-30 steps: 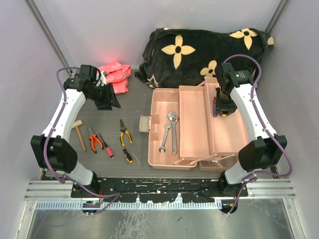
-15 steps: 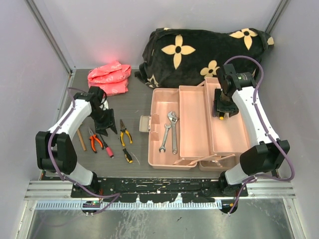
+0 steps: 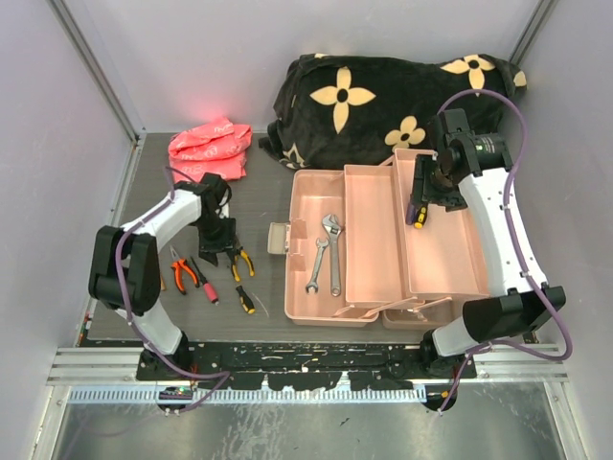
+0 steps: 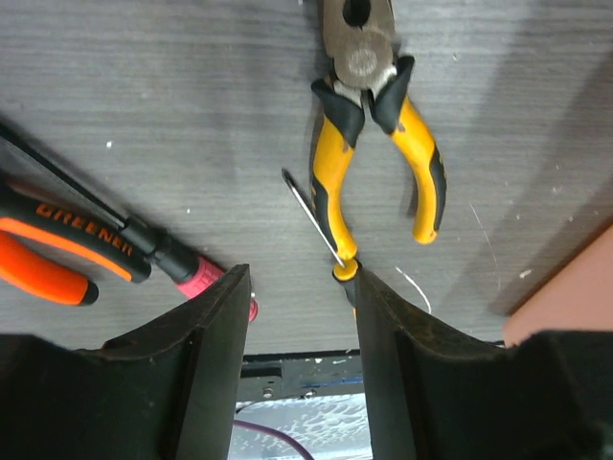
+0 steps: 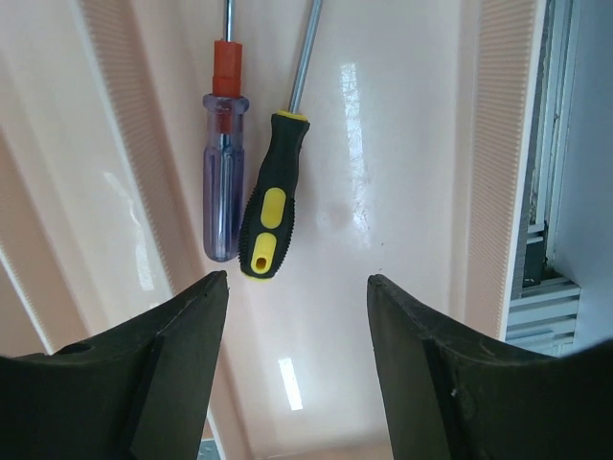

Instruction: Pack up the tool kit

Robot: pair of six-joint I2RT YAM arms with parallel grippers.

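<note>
Toolbox open at table right: two wrenches in its base, two screwdrivers in the tray below the right gripper, whose jaws are apart and empty. Left gripper, jaws also parted and empty, hovers by the yellow pliers. These, the orange pliers and two loose screwdrivers lie unpacked on the table; roughly half done.

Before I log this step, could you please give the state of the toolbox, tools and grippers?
toolbox: open, trays spread
wrenches: lying inside the toolbox
black-and-yellow screwdriver: lying loose in the right tray
yellow pliers: flat on the table, not gripped
orange pliers: flat on the table, untouched
left gripper: open, empty, near the yellow pliers
right gripper: open, empty, over the right tray
</note>
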